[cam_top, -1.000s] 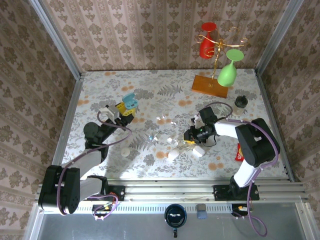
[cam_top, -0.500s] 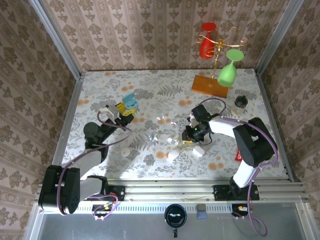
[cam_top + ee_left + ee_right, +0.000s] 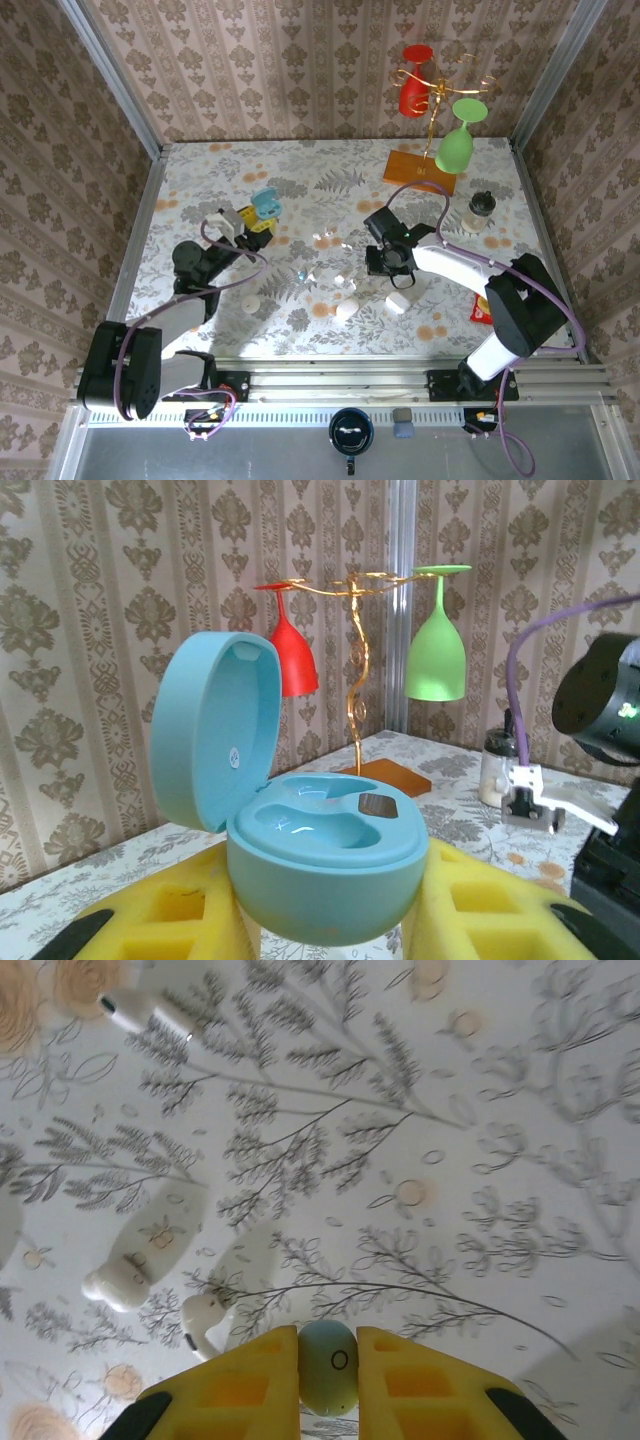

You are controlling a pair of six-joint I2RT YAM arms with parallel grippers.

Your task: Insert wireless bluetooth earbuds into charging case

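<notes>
My left gripper (image 3: pixel 326 890) is shut on an open light-blue charging case (image 3: pixel 330 825), held upright with its lid (image 3: pixel 215 740) tipped back and both wells empty. From above, the case (image 3: pixel 264 203) is raised at the left-middle of the table. My right gripper (image 3: pixel 328 1338) is shut on a pale blue-green earbud (image 3: pixel 330 1372), held above the floral tabletop. From above, the right gripper (image 3: pixel 381 262) is near the table's centre. Three white earbuds lie below it: one (image 3: pixel 145 1010) far off, two (image 3: pixel 125 1280) (image 3: pixel 203 1320) close by.
White oval cases (image 3: pixel 397 302) (image 3: pixel 346 311) (image 3: pixel 250 303) lie toward the near edge. A gold rack on an orange base (image 3: pixel 420 168) holds a red glass and a green glass at the back right. A small jar (image 3: pixel 481 208) and a red packet (image 3: pixel 480 305) are at the right.
The right gripper has closed on the blue-green earbud and lifted it. The left gripper with the case has barely moved.
</notes>
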